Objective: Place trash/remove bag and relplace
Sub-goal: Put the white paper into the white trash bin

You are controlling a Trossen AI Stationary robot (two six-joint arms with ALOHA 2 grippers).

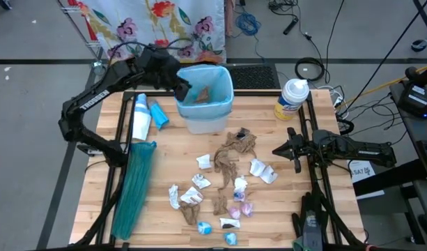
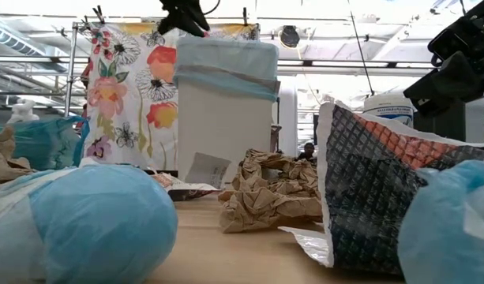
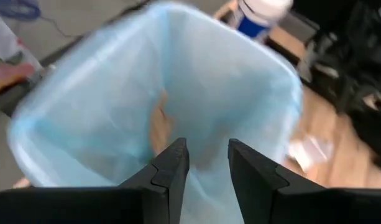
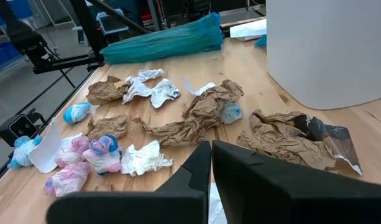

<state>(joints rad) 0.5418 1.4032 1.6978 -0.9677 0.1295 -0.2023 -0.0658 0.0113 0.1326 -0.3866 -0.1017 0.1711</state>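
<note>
A white bin lined with the pale-blue bag stands at the far middle of the table. Inside it lies a brown paper scrap. My left gripper hovers over the bin's left rim, open, with nothing between its fingers. The trash, brown paper, white wads and small blue and purple wrappers, lies scattered on the table's middle and near part. A folded teal-green bag lies along the left edge. My right gripper rests shut at the table's right side.
A white wipes canister with a yellow and blue label stands right of the bin. A white roll and a blue piece lie left of the bin. A flowered cloth hangs behind the table's far edge.
</note>
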